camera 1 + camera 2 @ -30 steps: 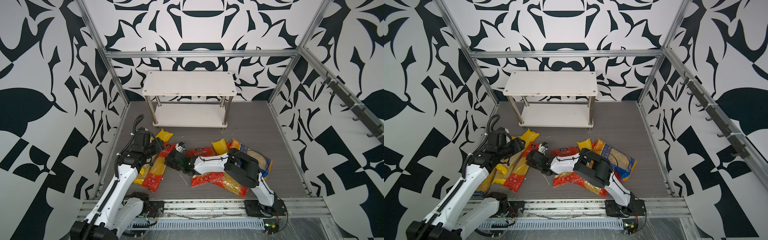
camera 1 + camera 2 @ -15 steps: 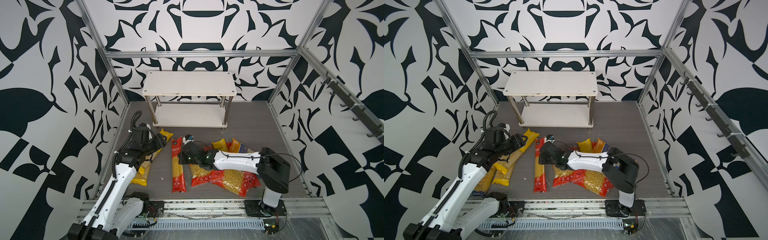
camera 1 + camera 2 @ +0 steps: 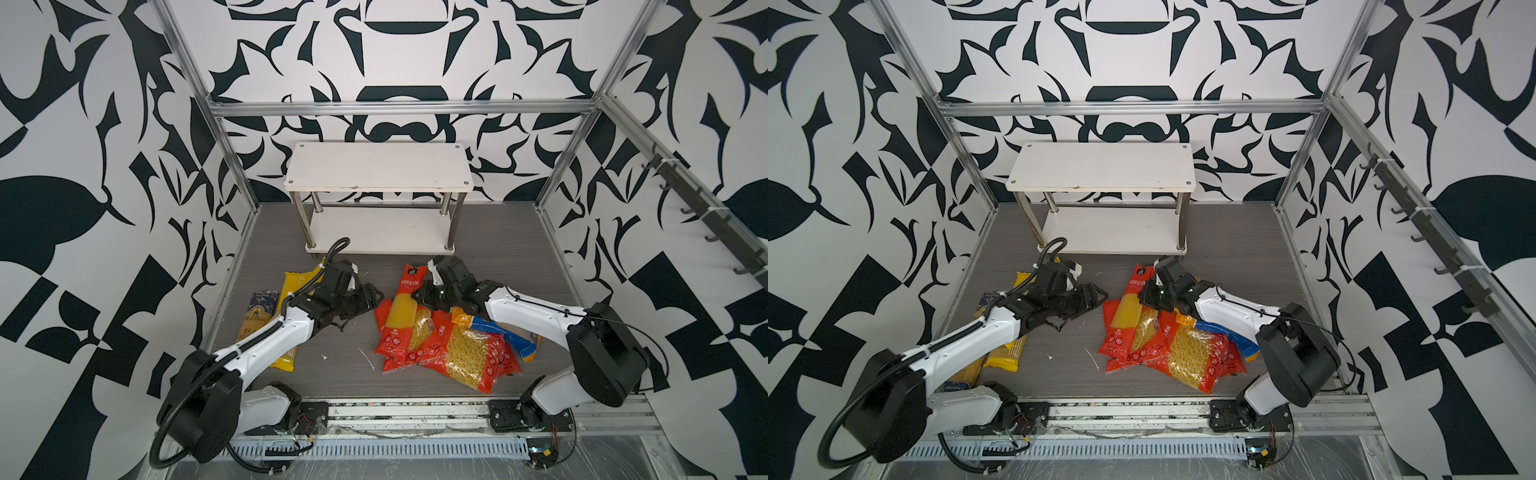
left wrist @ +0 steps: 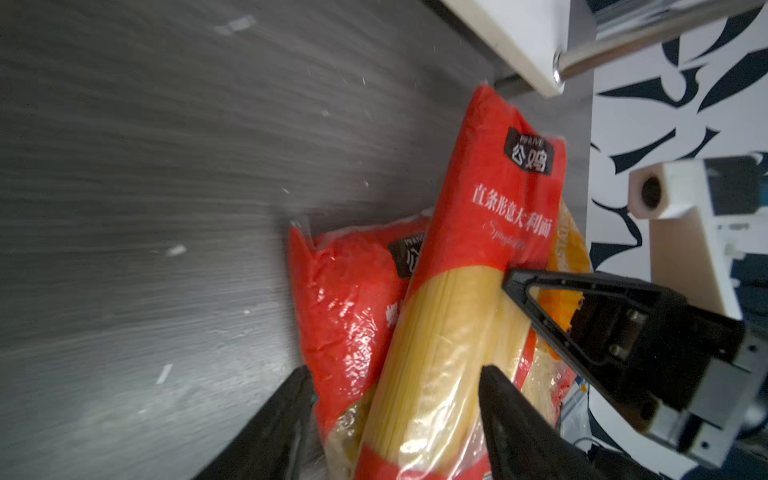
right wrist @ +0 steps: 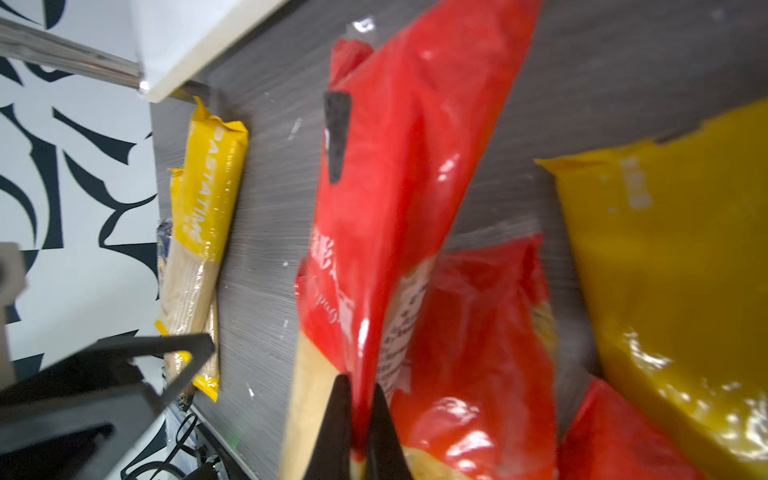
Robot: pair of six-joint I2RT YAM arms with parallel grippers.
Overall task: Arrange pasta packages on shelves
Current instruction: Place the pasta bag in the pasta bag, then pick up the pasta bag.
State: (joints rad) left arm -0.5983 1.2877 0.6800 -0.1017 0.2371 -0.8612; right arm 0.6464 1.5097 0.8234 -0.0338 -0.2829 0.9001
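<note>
A long red spaghetti pack lies slanted across the red fusilli bags on the grey floor. My right gripper is shut on that pack's side edge, pinching the red film. My left gripper stands open just left of the pile. In the left wrist view the pack shows between its spread fingers, which hold nothing. The shelves stand bare at the back, both white boards showing.
Two yellow spaghetti packs and a dark-blue one lie at the left under my left arm. A blue-orange bag and a yellow bag sit under my right arm. Aluminium rails frame the floor.
My right gripper has carried the red spaghetti pack rightward onto the fusilli pile. My left arm has swung from the yellow packs toward the centre, still open.
</note>
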